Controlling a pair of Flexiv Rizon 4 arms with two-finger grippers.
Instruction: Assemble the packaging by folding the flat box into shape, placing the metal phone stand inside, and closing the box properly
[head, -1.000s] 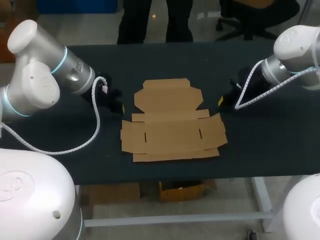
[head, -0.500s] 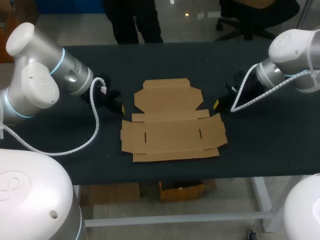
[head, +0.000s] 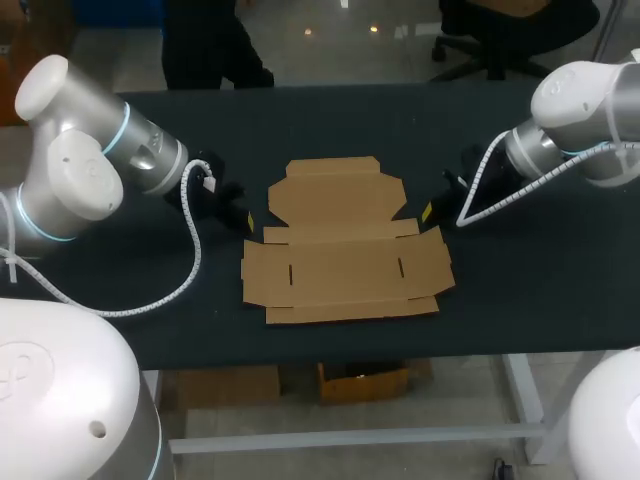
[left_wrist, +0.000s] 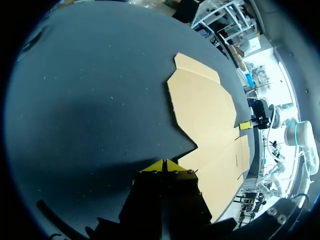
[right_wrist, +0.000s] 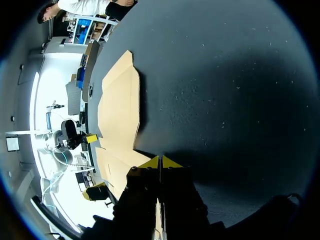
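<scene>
Two arms are angling down over the dark table (head: 530, 280), left gripper (head: 243, 218) and right gripper (head: 430, 209) flanking the flat box (head: 345, 268) — both with yellow tips pressed together, holding nothing.

Plain tan flat box (head: 345, 250) on a black table (head: 520, 290) — left gripper (left_wrist: 164, 165) and right gripper (right_wrist: 160, 162) black with yellow tips

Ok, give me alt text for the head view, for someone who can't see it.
A flat, unfolded cardboard box lies in the middle of a black table. The left gripper sits close beside the box's left edge and the right gripper beside its right edge, neither holding it. No phone stand shows.
</scene>
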